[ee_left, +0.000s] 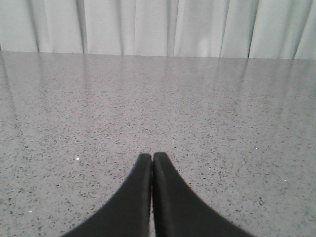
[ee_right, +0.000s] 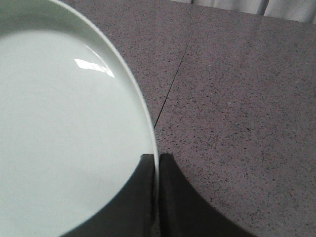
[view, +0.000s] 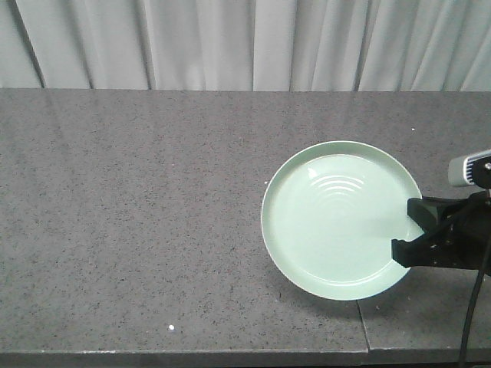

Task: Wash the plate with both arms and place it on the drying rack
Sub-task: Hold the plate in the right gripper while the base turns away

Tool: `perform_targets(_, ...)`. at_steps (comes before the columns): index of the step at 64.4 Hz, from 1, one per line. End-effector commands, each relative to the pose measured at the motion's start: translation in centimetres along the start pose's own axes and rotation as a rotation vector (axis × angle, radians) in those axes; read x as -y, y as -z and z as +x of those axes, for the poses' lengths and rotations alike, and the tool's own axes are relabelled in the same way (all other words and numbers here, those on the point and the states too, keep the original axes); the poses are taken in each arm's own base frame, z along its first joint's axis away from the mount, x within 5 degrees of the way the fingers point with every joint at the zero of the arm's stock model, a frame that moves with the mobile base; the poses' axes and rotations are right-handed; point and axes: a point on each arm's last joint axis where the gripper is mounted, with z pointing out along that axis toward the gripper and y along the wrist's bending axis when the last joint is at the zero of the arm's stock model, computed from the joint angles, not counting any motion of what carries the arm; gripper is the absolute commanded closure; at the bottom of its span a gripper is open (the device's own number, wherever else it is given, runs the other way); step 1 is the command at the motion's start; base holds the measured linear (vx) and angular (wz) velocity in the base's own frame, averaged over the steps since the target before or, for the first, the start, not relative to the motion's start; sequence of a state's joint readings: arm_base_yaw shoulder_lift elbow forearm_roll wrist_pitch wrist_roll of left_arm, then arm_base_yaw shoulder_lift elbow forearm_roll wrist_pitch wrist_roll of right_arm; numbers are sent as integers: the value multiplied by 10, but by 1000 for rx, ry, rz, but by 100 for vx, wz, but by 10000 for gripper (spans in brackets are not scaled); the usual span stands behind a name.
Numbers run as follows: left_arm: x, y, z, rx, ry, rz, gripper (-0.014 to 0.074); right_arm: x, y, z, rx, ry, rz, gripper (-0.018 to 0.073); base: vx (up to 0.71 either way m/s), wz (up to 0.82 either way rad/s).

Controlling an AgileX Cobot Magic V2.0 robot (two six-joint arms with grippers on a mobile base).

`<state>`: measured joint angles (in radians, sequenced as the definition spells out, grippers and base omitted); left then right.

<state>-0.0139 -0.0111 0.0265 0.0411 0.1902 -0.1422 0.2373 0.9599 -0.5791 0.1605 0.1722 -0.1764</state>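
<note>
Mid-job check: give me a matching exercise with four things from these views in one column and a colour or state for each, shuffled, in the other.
Things
1. plate
2. left end effector
3. right end effector
4. curtain

Colour or state
A. shut on nothing, speckled grey countertop ahead
B. white, hanging behind the counter
C. pale mint green, round
D. shut on a rim

Pairs: 1-C, 2-A, 3-D, 4-B
</note>
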Motion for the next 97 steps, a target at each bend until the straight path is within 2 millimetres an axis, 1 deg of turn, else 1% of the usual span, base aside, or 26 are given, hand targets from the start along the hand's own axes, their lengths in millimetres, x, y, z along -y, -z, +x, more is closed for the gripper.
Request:
perform_targets(1, 1, 0, -2, 66, 0, 18, 593, 2, 6, -16, 108, 5, 15, 564, 0, 0)
perform_targets(56, 1, 0, -2, 66, 0, 18, 593, 2, 6, -16, 108, 5, 15, 564, 0, 1)
perform_targets(97, 1, 0, -2, 66, 0, 18, 593, 2, 6, -16, 108, 5, 15, 564, -5, 18)
